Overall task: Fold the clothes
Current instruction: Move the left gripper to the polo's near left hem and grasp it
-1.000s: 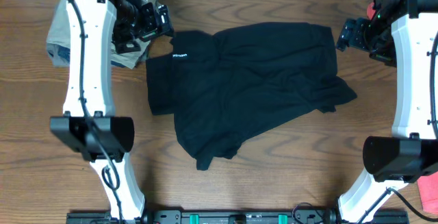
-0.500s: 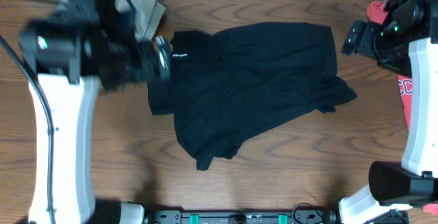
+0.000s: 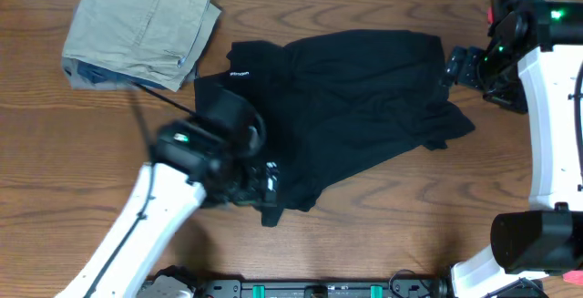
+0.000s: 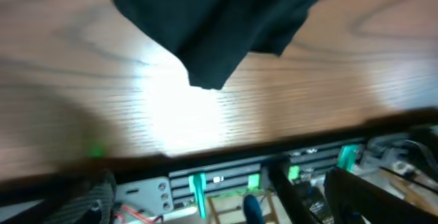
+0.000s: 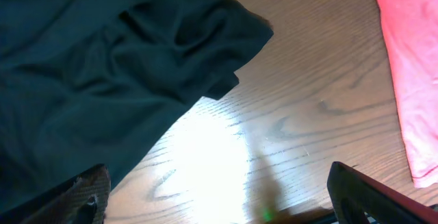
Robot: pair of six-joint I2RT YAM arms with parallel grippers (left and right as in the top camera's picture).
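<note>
– What lay on the wooden table (image 3: 364, 234)?
– A black shirt (image 3: 346, 107) between the left gripper (image 3: 264, 182) and right gripper (image 3: 453, 64); khaki trousers (image 3: 141, 29) well off from the left one; a red T-shirt (image 5: 410, 80) near the right

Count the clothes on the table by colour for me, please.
Black shirt: 1
Khaki trousers: 1
Red T-shirt: 1
Total: 3
</note>
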